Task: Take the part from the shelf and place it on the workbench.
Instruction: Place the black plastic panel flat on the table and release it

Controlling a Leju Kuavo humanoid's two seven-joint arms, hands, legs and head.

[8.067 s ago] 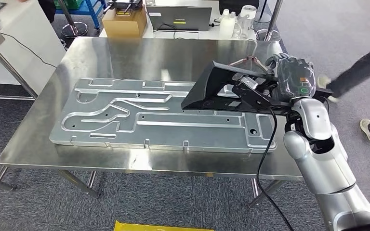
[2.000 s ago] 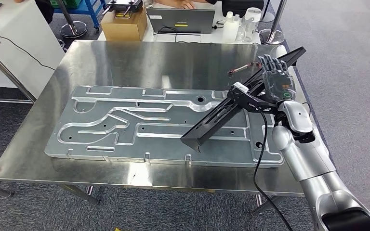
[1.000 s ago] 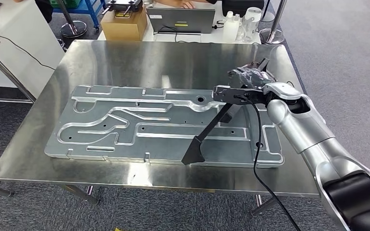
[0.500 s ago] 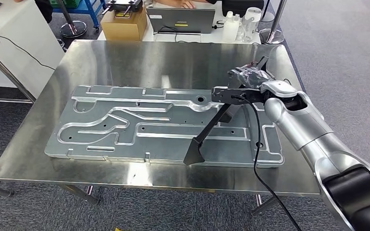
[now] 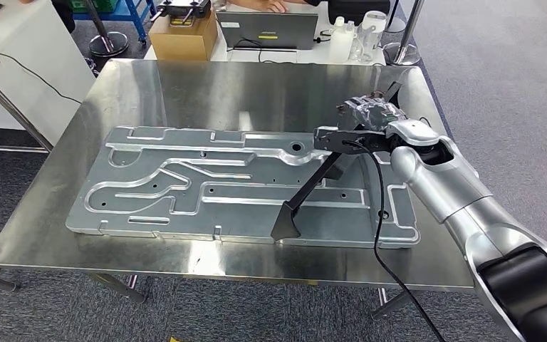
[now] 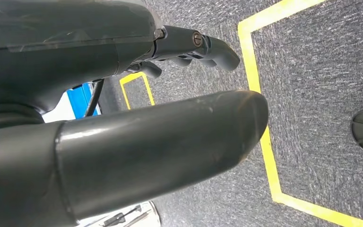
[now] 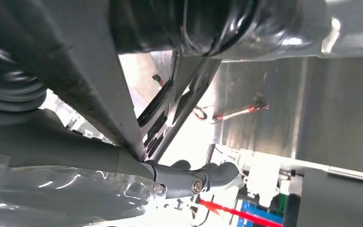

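The part is a long black bracket, held tilted on edge. Its low tip touches the ribbed aluminium plate near the plate's front edge. My right hand grips the part's upper end above the right side of the steel workbench. In the right wrist view the black part runs across the hand, with dark fingers stretched out straight beside it. My left hand hangs over grey carpet with its thumb apart from the fingers and nothing in it.
Behind the bench stand a cardboard box, a laptop and plastic bottles. A black cable hangs from my right wrist across the plate's right end. Yellow tape marks the floor under my left hand.
Eight seconds ago the part lay flat in my right hand above the plate. The hand has since turned and lowered the front end onto the plate; it is still moving.
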